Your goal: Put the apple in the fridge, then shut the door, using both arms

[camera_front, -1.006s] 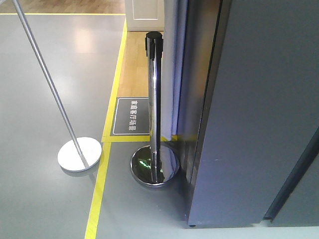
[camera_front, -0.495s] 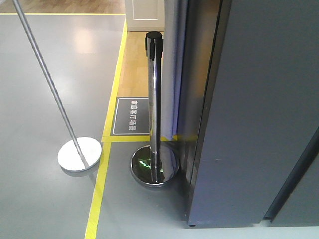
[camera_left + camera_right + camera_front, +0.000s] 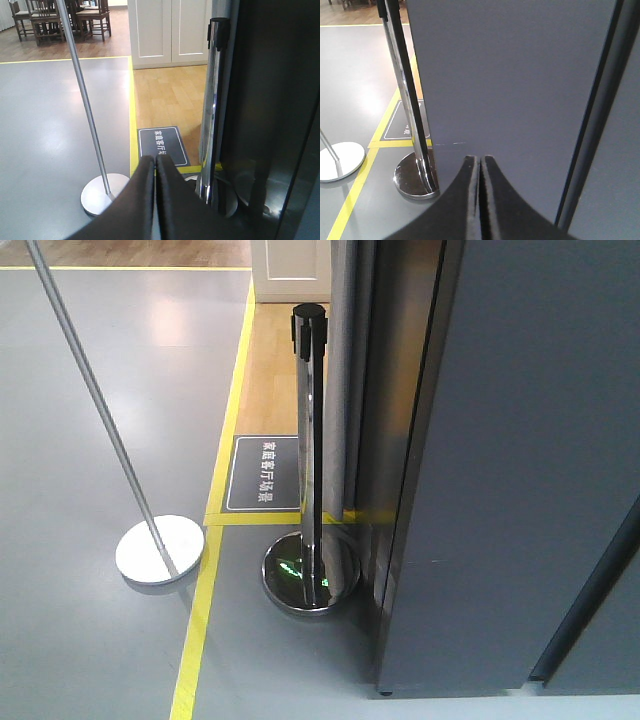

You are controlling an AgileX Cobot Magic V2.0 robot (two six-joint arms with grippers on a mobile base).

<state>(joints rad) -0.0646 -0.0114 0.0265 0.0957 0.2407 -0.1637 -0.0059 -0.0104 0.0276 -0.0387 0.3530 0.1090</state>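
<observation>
Judging by the thin gap at its free edge, the door (image 3: 520, 470) looks shut; a steady flat push should make sure it is seated. The apple is out of sight, presumably inside. The right arm points at the door, the left past the fridge at the floor and stanchions, left end effector (image 3: 155, 165) and right end effector (image 3: 480, 165) closed and empty.

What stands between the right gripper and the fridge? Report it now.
Nothing visible. The right gripper, shut and empty, faces the grey fridge panel with open space between them. The chrome stanchion stands off to the left, beside the panel's edge, not in the path.
</observation>
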